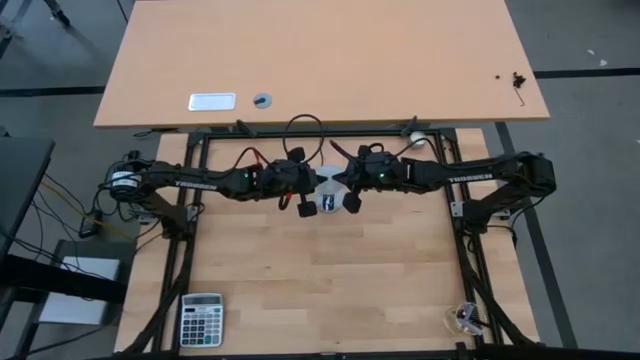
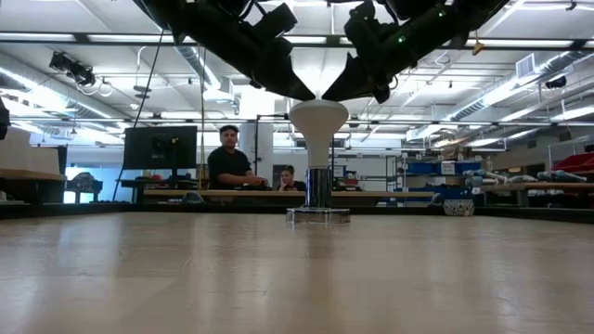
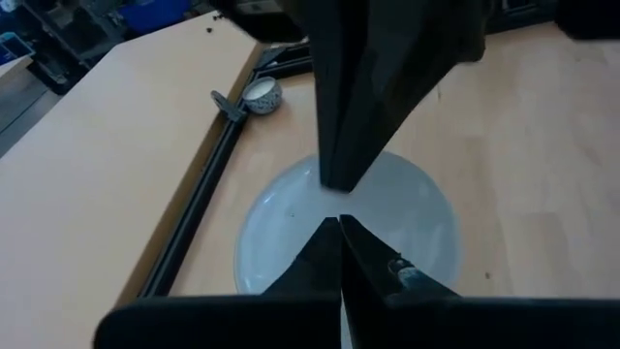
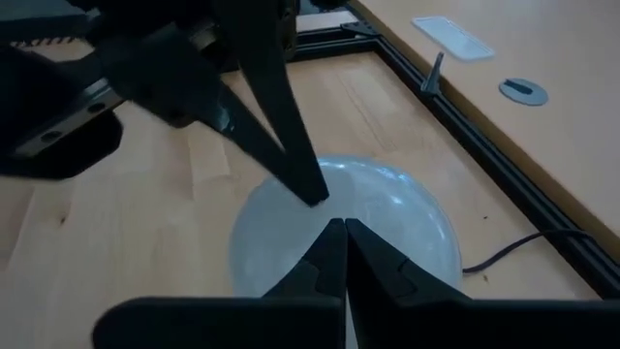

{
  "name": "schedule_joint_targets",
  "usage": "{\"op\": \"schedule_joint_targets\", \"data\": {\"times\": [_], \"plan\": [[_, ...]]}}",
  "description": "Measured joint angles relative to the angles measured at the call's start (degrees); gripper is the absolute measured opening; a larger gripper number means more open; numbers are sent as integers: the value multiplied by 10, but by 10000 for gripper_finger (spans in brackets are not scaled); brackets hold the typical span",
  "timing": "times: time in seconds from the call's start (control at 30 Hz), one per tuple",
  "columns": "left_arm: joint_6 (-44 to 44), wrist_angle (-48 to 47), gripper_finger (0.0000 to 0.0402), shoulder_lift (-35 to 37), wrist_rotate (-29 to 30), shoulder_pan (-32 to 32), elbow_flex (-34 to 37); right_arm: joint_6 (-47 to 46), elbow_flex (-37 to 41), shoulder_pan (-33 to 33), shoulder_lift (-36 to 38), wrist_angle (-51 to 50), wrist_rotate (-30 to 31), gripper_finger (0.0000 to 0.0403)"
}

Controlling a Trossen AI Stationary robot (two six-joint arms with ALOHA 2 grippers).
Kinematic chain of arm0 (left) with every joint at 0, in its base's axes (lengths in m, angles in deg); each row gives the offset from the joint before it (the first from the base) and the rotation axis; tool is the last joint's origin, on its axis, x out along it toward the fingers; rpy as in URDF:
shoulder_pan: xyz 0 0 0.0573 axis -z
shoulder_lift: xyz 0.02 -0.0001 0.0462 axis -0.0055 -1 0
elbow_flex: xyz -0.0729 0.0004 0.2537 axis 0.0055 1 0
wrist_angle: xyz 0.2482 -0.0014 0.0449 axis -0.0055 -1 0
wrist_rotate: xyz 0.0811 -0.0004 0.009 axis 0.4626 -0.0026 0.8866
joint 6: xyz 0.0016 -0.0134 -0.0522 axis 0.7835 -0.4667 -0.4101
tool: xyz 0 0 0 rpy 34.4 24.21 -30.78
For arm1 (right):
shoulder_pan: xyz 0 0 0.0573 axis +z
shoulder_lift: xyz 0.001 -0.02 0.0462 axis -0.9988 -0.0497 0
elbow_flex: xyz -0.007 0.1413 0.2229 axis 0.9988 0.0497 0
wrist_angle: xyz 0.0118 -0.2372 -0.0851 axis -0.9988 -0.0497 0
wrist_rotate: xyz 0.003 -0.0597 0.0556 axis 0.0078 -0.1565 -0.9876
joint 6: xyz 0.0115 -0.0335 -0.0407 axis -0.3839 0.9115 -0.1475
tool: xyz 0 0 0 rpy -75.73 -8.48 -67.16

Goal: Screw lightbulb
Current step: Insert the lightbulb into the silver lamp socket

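1. The lightbulb (image 2: 318,119) stands upright in the middle of the table (image 1: 330,290), dome up, its narrow neck running straight down into a round silver socket base (image 2: 318,215); its long axis is vertical
2. Both claws sit right over the dome and come to a point at its crown. The left gripper (image 3: 339,225) has its fingers pressed together, tips just above or touching the white top; the pictures do not settle which
3. The right gripper (image 4: 344,229) is likewise closed on nothing, its tips meeting the left arm's tips from the opposite side
4. So the bulb lies directly beneath each claw, neither one clearly nearer. My judgement: to turn the bulb, a claw would have to spread its fingers and come down around the dome, since pinched tips on the crown give no hold for twisting
5. The wooden top around the base is bare; a calculator (image 1: 201,320) lies at the near left corner, well apart
6. A black frame (image 1: 195,170) borders the working area, and beyond it a second, paler desk (image 1: 320,60) carries a small flat plate (image 1: 212,101)
7. In the low view, the room behind holds monitors, shelving and two people seated at a far bench (image 2: 251,194)
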Motion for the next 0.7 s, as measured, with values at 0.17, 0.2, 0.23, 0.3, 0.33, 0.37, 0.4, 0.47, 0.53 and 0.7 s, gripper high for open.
{"op": "schedule_joint_targets", "data": {"times": [0.17, 0.2, 0.23, 0.3, 0.33, 0.37, 0.4, 0.47, 0.53, 0.7], "plan": [[0, -4, 0, 0, 3, -1, 0, 9, 0, -17, 29, -5, 8, 16], [0, -4, 0, 0, 3, -1, 0, 9, -1, -25, 28, -11, 10, 14], [1, -4, 0, 0, 3, -1, 0, 9, -1, -33, 25, -20, 11, 12], [1, -4, 0, 0, 3, -1, 0, 8, 0, -46, 16, -21, 13, 8], [0, -4, 0, 0, 3, -1, 0, 9, 0, -52, 12, -22, 13, 7], [1, -5, 0, 0, 3, -1, 1, 8, 0, -58, 8, -23, 12, 7], [1, -5, 0, 0, 3, -1, 1, 7, 0, -63, 3, -22, 6, 8], [0, -5, 0, 0, 3, -1, 1, 3, 0, -68, -5, -24, -16, 10], [1, -6, 0, 0, 3, -1, 1, 2, -1, -67, -8, -21, -22, 11], [1, -8, 0, 0, -1, -8, 1, -8, -2, -57, -8, -28, -18, 10]]}}
